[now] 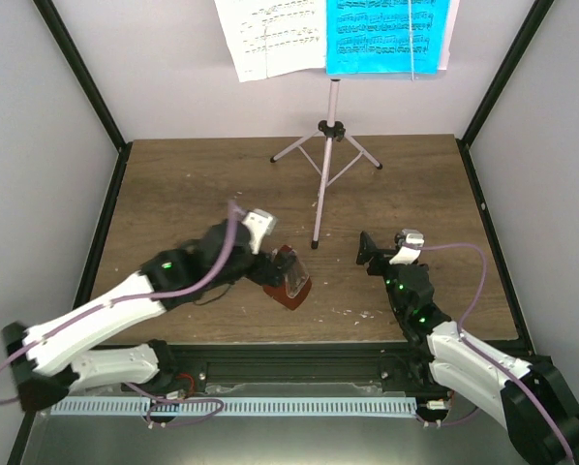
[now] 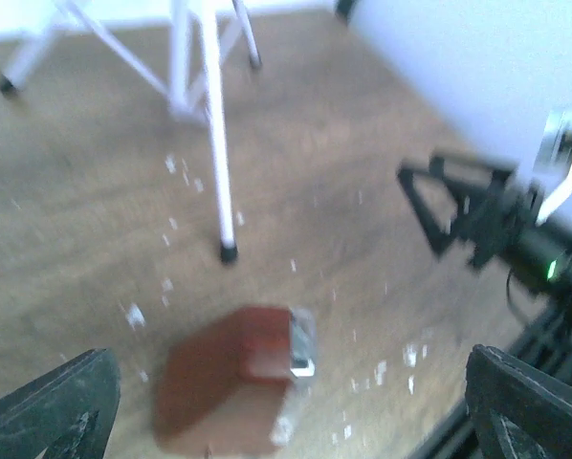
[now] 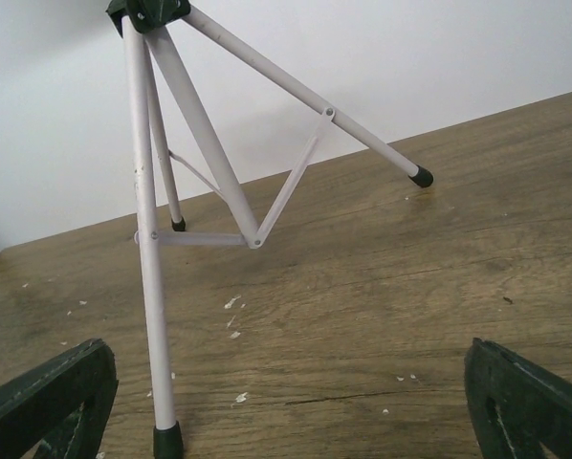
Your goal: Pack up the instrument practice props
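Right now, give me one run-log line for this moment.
left gripper: open over metronome | right gripper: open, facing music stand legs | music sheets: on stand | packed: nothing yet

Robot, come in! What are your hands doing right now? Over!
Left gripper open, at the metronome, not gripping. Right gripper open, empty, facing the music stand. Sheets up on the stand. Stand leg close beside metronome.

Your wood-grain table (image 1: 173,184) carries the pink music stand (image 1: 324,174) on three spread legs toward the back, the brown metronome (image 1: 288,279) near front centre, and white flecks (image 3: 234,302) scattered around both.
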